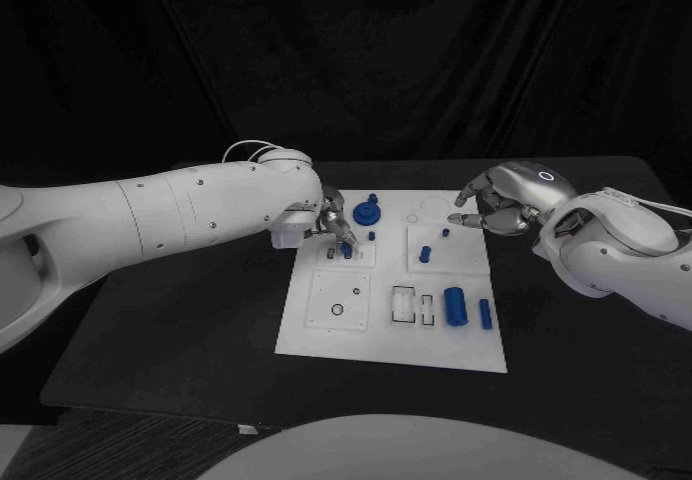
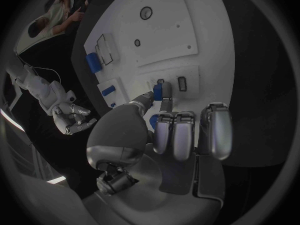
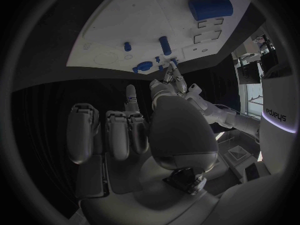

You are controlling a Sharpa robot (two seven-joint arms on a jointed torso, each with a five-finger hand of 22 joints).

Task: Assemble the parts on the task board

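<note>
We see the left hand (image 1: pixel 329 225) low over the far left part of the white task board (image 1: pixel 325 330), its thumb and one finger pinching a small blue peg (image 1: pixel 346 248) just above the board. Just beside it, toward the far edge, stands a blue round part (image 1: pixel 368 213). The right hand (image 1: pixel 502 203) hovers over the board's far right corner, fingers curled, holding nothing we can make out. Nearer us lie a short blue pin (image 1: pixel 426 254), a fat blue cylinder (image 1: pixel 456 305) and a thin blue rod (image 1: pixel 486 314). The board rests on the black bench (image 1: pixel 173 330).
</note>
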